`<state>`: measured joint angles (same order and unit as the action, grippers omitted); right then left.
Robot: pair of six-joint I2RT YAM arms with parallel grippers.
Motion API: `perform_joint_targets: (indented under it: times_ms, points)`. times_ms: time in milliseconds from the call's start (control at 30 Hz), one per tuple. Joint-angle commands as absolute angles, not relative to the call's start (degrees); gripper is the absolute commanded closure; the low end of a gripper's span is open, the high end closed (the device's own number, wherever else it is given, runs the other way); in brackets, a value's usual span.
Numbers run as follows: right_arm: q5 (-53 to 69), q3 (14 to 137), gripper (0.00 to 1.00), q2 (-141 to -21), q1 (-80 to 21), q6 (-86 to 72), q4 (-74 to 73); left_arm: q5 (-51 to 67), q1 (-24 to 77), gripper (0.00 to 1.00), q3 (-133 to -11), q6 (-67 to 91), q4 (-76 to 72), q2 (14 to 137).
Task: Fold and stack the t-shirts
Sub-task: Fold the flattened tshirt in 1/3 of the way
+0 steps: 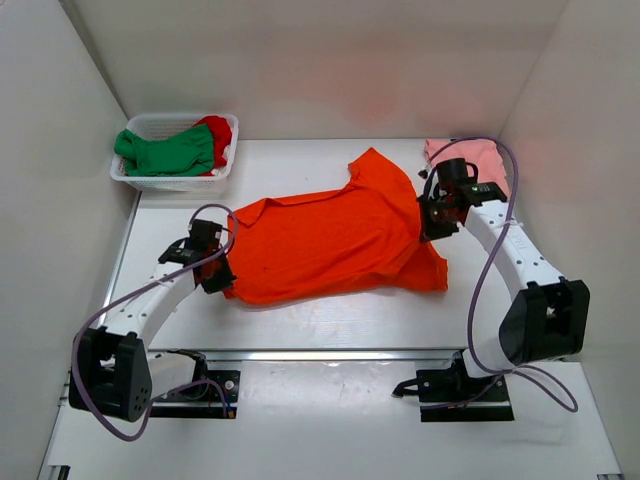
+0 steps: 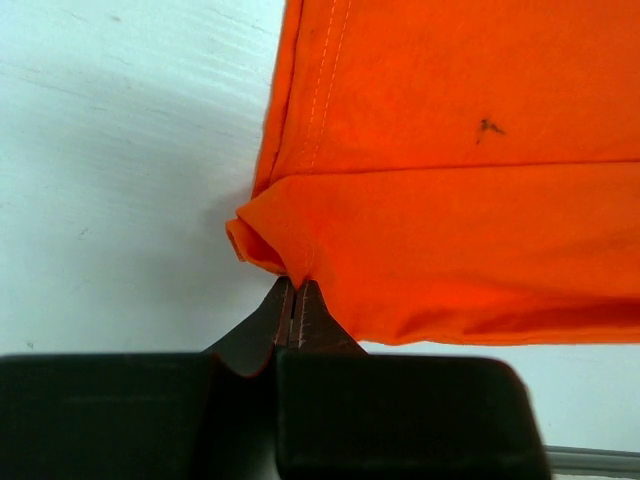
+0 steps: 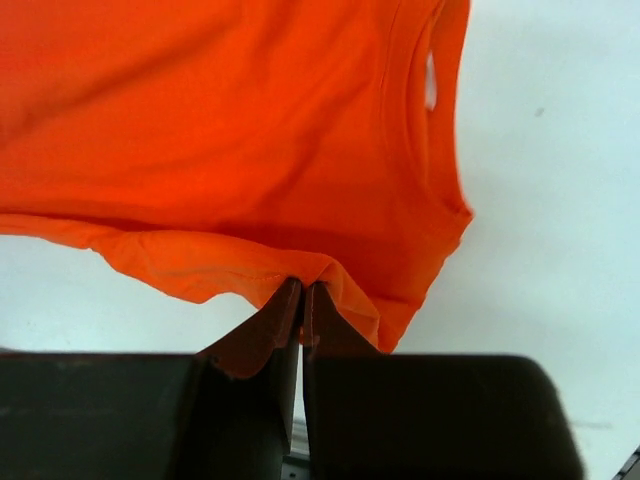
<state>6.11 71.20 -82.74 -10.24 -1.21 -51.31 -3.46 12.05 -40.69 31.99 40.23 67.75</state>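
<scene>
The bright orange t-shirt [image 1: 330,240] lies spread across the table's middle, one fold along its length. My left gripper [image 1: 218,272] is shut on its left edge, pinching a folded corner [image 2: 290,262]. My right gripper [image 1: 432,228] is shut on its right side, pinching the cloth edge [image 3: 300,275] beside the neckline. The pale salmon pink t-shirt [image 1: 470,158] lies at the back right behind my right arm. The green t-shirt [image 1: 165,152] and the red t-shirt [image 1: 218,132] lie in the white basket [image 1: 170,183].
The white basket stands at the back left corner. White walls close the table on the left, back and right. Arm bases and cables sit along the near edge [image 1: 330,355].
</scene>
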Motion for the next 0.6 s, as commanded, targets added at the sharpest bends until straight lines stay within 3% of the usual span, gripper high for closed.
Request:
perform_joint_targets:
  times_ms: [0,567]
  points:
    - [7.20,76.46,1.00,-84.20,-9.23,1.84,-49.48,-2.29,12.13,1.00,-42.89,32.52,40.34,66.35]
    - [7.56,75.59,1.00,-66.80,-9.49,2.11,-57.21,0.69,18.01,1.00,-39.82,36.56,52.65,50.98]
